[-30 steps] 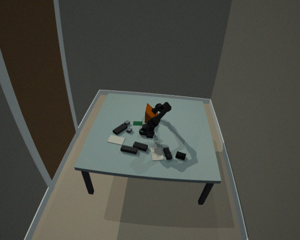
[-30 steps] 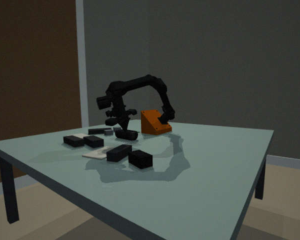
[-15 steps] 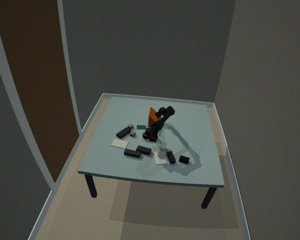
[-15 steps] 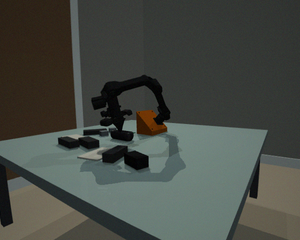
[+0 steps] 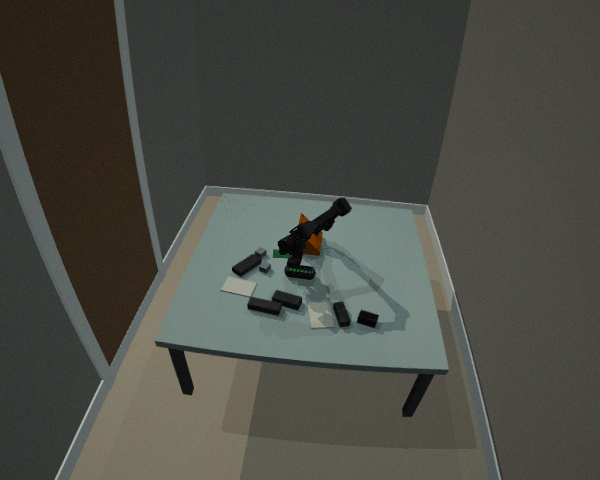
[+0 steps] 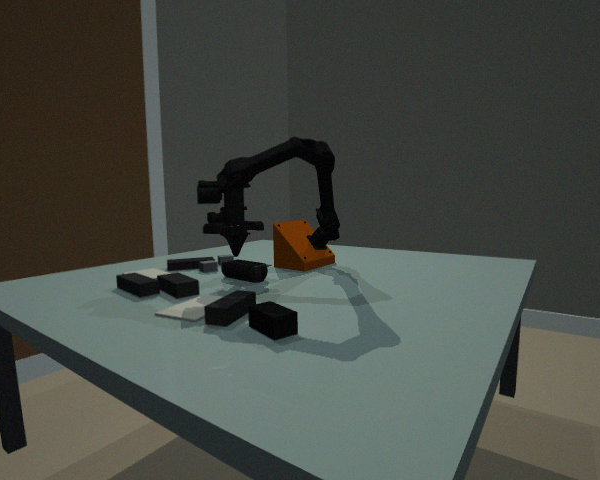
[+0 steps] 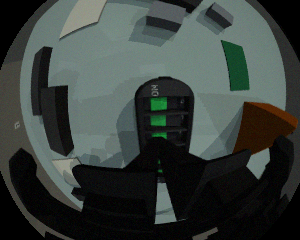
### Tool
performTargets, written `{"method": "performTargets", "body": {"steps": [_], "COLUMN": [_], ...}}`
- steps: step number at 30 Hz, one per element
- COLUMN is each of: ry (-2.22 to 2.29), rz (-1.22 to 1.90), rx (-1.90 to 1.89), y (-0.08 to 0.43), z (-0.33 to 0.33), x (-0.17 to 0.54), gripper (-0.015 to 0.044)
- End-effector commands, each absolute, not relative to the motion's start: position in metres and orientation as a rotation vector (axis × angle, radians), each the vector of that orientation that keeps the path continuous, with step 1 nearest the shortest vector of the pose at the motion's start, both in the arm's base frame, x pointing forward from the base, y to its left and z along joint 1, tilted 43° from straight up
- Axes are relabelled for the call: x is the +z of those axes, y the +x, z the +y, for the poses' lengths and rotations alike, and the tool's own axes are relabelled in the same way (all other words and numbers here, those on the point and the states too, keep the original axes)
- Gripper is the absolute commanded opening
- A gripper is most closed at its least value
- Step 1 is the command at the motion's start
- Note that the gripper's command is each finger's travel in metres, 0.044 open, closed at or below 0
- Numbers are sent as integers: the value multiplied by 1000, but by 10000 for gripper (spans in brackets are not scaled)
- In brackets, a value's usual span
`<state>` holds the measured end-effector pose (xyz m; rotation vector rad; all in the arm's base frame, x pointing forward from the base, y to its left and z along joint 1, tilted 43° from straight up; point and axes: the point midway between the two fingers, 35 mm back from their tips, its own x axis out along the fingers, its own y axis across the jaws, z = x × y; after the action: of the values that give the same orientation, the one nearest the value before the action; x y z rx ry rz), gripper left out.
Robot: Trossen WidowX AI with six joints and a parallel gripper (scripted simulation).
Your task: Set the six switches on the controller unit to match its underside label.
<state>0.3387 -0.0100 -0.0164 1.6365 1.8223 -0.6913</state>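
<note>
The dark grey controller unit sits on the bench, switches up, so its label is hidden. In the wrist view "ON" is printed at its far end. The three switches nearest that end show green halves on the left and dark halves on the right; the others are partly or wholly covered by my fingers. My gripper is shut and empty, pointing down with its tips at or just above the unit's top. I cannot tell whether they touch a switch, nor which switch ends are pressed down.
The orange wedge base and a green plate are near the unit. Two small grey blocks, several dark modules and two cream cards lie around it.
</note>
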Motion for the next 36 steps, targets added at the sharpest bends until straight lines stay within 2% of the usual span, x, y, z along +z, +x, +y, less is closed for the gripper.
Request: {"method": "performTargets", "body": {"steps": [1, 10, 25, 36], "ry": [1703, 1802, 1805, 1747], "rz": [1738, 1551, 1549, 1759], "rx": [-642, -569, -566, -579], "y": [315, 269, 269, 306], "z": [-21, -35, -36, -50], "x": [-28, -44, -45, -36], "gripper": [0, 0, 0, 289]}}
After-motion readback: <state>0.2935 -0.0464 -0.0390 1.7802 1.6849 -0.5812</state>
